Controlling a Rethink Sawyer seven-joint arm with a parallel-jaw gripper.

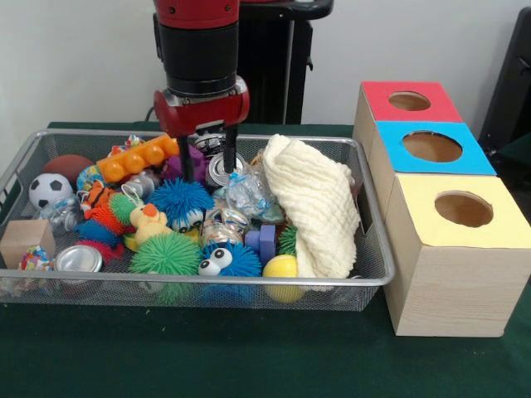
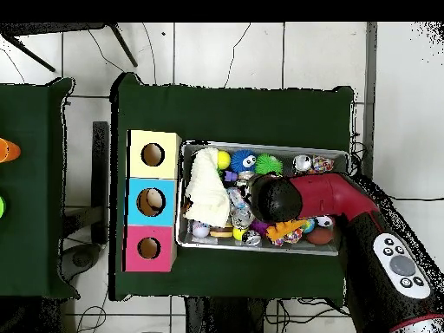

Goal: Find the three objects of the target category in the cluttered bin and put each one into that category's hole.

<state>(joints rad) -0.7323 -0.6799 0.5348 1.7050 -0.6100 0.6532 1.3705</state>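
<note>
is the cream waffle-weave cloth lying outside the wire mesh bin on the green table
No, the cream waffle-weave cloth lies heaped inside the silver wire mesh bin, at the end nearest the three coloured wooden boxes.

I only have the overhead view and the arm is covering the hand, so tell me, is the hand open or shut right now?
Observer: Open. The front view shows the hand with its two black fingers apart and nothing between them.
Operator: What is it over?
Observer: One finger ends at the top of a blue spiky ball, the other in front of a silver can. I cannot tell if they touch.
Operator: How flat is that cloth?
Observer: Not flat. The cream cloth is heaped and seems to rise above the rim of the bin.
</note>
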